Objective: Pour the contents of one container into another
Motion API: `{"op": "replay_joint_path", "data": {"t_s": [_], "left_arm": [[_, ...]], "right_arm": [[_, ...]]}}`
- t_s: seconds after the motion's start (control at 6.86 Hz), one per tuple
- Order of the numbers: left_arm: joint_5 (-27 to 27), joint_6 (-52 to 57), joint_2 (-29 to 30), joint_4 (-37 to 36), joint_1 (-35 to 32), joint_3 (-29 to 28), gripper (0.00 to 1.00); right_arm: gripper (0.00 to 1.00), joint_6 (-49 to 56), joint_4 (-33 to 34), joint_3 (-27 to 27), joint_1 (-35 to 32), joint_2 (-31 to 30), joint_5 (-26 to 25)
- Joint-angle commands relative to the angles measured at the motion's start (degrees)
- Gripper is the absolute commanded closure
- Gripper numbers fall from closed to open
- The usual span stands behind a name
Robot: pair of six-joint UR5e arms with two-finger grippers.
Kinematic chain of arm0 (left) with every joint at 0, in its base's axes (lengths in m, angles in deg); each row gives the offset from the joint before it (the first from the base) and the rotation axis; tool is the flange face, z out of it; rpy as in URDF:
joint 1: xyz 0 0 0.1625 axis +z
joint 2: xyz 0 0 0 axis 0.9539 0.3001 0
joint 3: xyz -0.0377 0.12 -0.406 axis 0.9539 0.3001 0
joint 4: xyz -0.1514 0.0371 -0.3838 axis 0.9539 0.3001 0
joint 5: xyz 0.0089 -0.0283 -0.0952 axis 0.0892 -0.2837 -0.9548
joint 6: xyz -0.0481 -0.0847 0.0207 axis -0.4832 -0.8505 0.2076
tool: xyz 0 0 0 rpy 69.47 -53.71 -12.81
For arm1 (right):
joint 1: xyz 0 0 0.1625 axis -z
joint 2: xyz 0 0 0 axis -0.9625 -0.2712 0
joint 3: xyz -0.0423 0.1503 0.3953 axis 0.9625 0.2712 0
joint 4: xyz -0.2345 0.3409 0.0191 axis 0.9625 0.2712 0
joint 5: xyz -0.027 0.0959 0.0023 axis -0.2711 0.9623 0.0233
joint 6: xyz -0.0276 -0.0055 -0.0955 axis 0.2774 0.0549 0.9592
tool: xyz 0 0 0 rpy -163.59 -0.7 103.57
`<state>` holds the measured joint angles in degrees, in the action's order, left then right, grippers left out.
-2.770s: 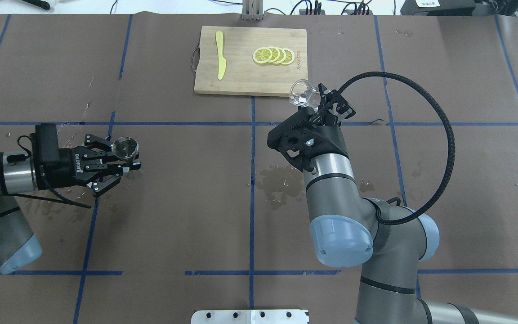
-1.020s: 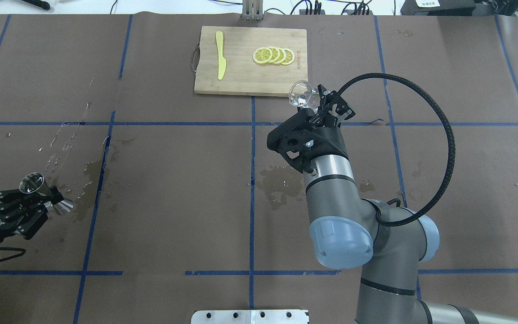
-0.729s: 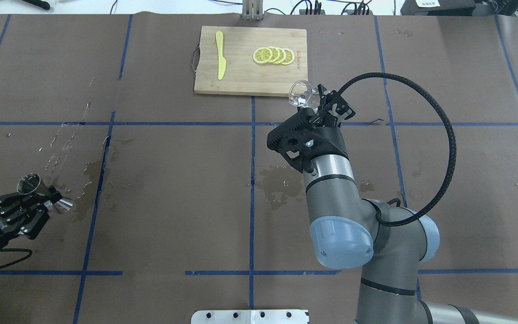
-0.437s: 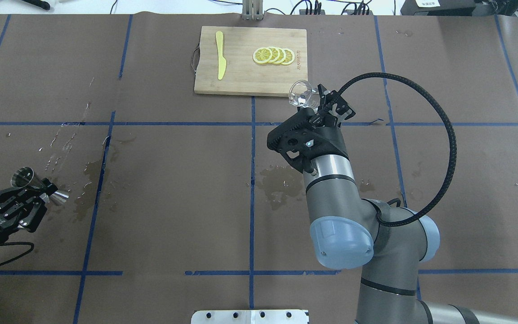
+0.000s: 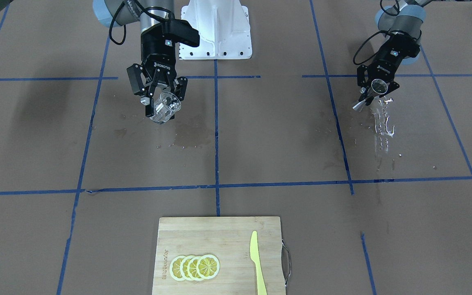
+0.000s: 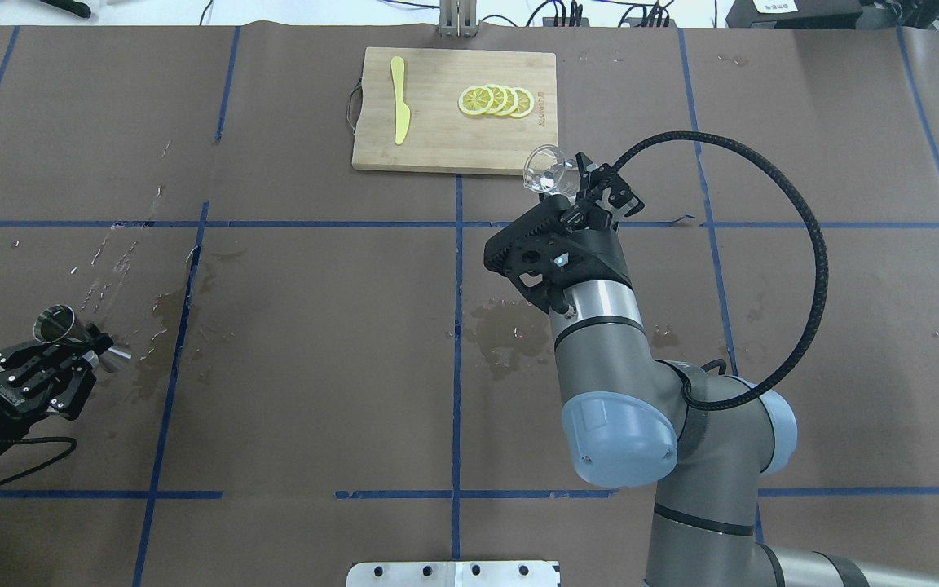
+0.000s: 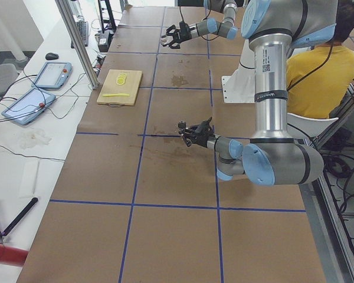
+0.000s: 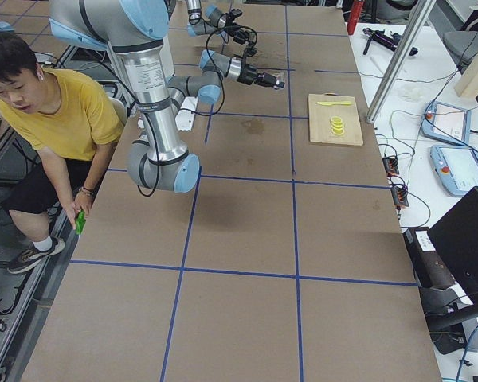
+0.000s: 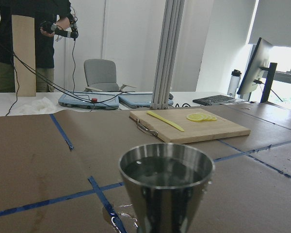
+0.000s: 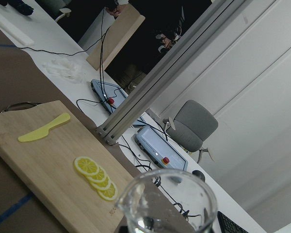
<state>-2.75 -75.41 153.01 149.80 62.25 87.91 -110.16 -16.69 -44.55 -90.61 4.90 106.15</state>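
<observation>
**Hidden:** left end effector [image 6: 88, 349] clamped on jigger [image 6: 55, 324]; waist lost inside my grip, my left arm cut off at overhead's left edge.

**Room:** right end effector [image 5: 163, 99] grips glass cup [image 5: 165, 108], raised above worktop [image 5: 260, 143]. Containers well apart, with a wide stretch of worktop and wet patches [image 6: 510, 326] between them.

**Contents:** jigger holds liquid just below brim. Cup's contents unclear.

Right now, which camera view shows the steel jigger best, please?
The left wrist-mounted view: the jigger stands large at the frame's bottom middle, rim plain. Overhead and front-facing views show the jigger small, gripped at its waist by the left claw; the side views, barely; the right wrist view, nothing.
</observation>
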Motion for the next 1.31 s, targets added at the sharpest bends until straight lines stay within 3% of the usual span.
{"op": "replay_joint_path", "data": {"t_s": [0.0, 1.17], "left_arm": [[-0.1, 2.88, 1.67, -1.41, 0.09, -0.51, 1.0], [-2.82, -3.59, 2.83, -5.99, -1.14, -1.03, 1.0]], "right_arm": [[1.0, 0.0, 0.04, 0.0, 0.0, 0.0, 0.0], [1.0, 0.09, -0.05, -0.09, -0.09, -0.35, 0.0]]}}
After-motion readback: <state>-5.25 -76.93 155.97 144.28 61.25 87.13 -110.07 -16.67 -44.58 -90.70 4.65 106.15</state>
